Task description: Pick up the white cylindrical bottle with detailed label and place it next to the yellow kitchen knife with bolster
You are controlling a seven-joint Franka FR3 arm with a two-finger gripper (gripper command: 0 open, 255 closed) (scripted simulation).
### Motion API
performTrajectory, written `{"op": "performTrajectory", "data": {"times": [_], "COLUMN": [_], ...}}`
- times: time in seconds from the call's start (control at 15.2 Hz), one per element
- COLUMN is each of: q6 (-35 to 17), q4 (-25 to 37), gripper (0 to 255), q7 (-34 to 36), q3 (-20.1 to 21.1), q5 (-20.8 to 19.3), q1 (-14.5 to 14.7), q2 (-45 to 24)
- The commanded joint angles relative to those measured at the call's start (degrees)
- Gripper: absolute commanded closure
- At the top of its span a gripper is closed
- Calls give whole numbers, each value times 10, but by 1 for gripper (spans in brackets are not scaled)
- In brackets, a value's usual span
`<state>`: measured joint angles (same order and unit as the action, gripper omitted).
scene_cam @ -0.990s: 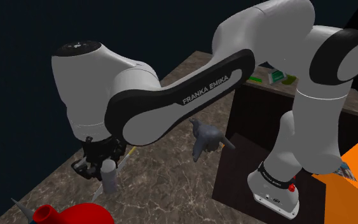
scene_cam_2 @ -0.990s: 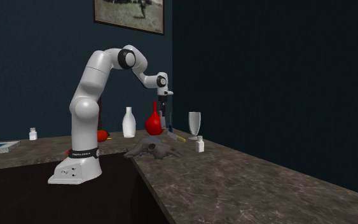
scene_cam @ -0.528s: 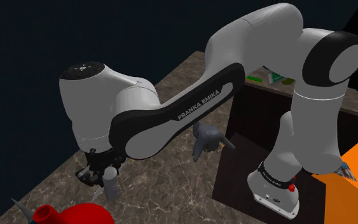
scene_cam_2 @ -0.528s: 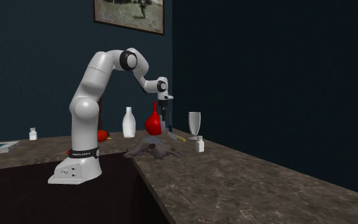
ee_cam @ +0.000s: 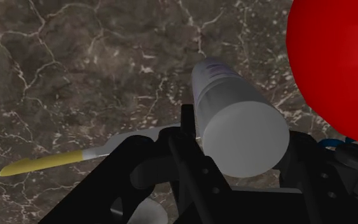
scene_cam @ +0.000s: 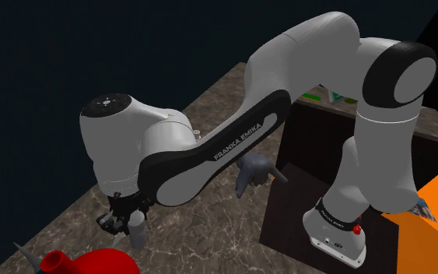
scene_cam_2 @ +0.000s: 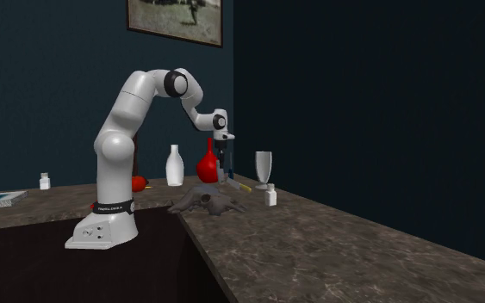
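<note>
Step in hand: placing. The pincer (ee_cam: 241, 137) has its fingers closed in on both sides of the white bottle (ee_cam: 225, 89) and grips it near the top, upright. The bottle hangs low over the dark marbled surface (ee_cam: 75, 63); I can't tell if its base touches. The knife (ee_cam: 75, 156), with a yellow handle and grey blade, lies flat just beside it, blade end toward the bottle. A big red vase (ee_cam: 336, 57) stands close on the bottle's other side.

Next move, my read: ease straight down until the base sits, spread the fingers, then lift straight up. The spot between knife and vase looks tight, so sideways drift risks tipping the bottle or nudging the vase.

Containers: the bottle is capped, contents hidden. The red vase's mouth is visible, but its inside is unknown. Further along the surface a stemmed glass (scene_cam_2: 263, 165) looks empty. A white vase (scene_cam_2: 174, 165) and a small white capped bottle (scene_cam_2: 270, 196) stand there too; I can't see inside either.
</note>
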<state>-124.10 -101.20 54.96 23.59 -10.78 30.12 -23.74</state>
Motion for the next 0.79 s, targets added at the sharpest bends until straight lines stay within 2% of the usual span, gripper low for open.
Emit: {"op": "performTrajectory", "data": {"times": [0.0, 0.2, 0.26, 0.59, 0.73], "q6": [-1, -1, -1, -1, 30], "q4": [0, 0, 0, 0, 14], "gripper": [255, 255, 0, 0, 0], "q7": [0, 0, 0, 0, -6], "q3": [0, 0, 0, 0, 5], "q5": [0, 0, 0, 0, 9], "q1": [0, 0, 0, 0, -3], "q2": [0, 0, 0, 0, 18]}}
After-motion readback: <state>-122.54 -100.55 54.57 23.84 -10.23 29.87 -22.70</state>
